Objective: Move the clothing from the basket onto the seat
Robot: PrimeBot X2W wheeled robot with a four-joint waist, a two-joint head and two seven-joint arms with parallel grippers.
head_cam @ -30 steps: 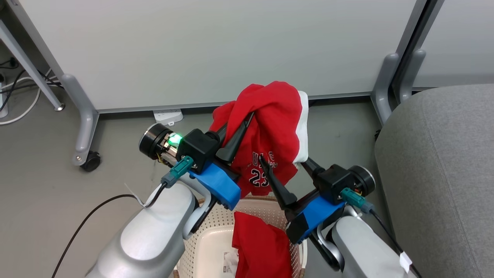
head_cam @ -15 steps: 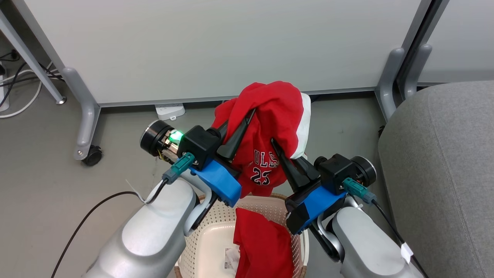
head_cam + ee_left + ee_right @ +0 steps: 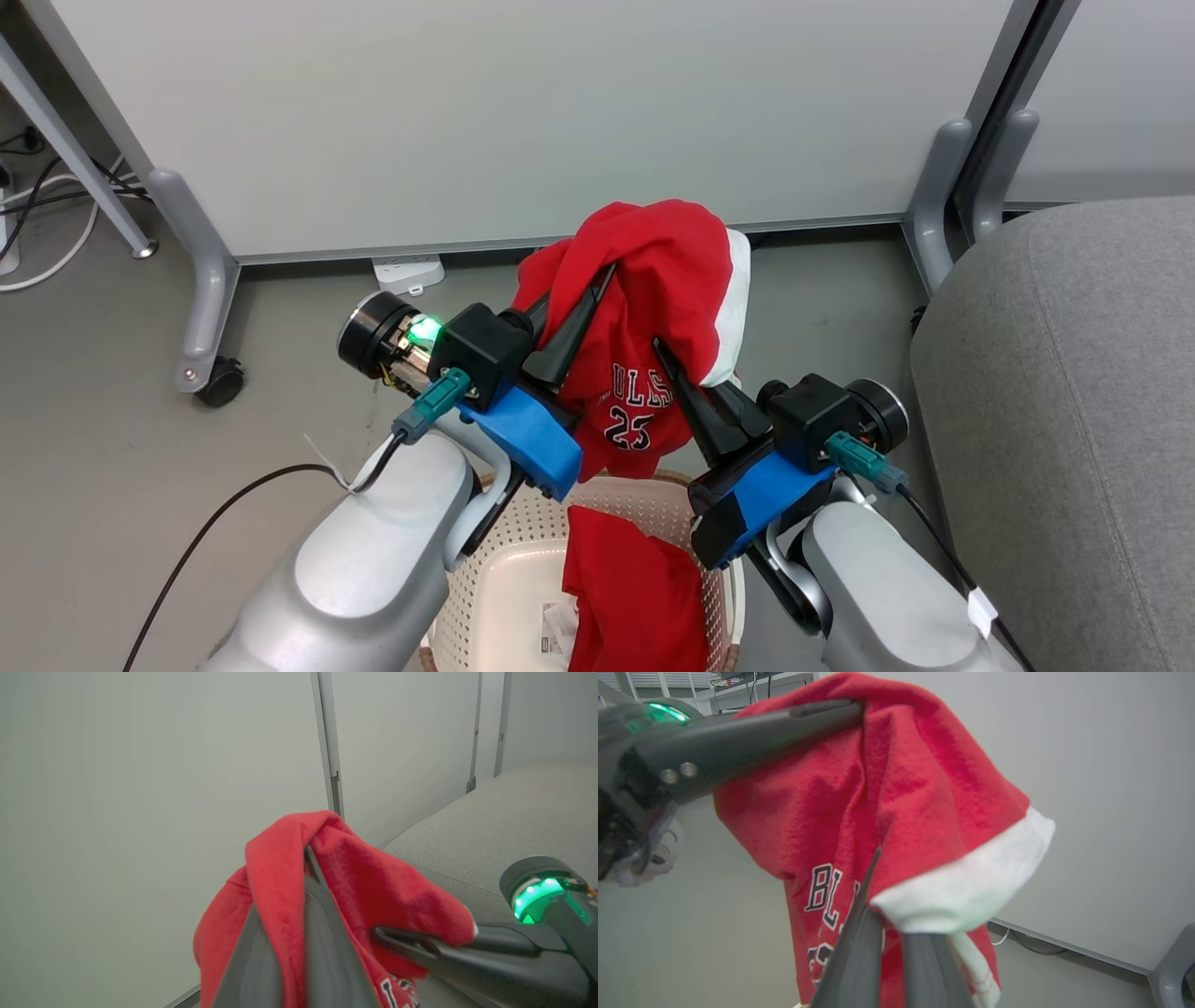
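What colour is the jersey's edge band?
White band on the red jersey; clearest in right wrist view.

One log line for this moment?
left end effector: shut on jersey | right end effector: same | jersey: held above basket | red garment: in basket

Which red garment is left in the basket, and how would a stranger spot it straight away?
Start from the big grey seat on the robot's right; beside it, at the head view's bottom edge, sits the cream perforated basket. The crumpled red garment lies inside, in its right half. Unlike the raised jersey reading 23, it shows no lettering.
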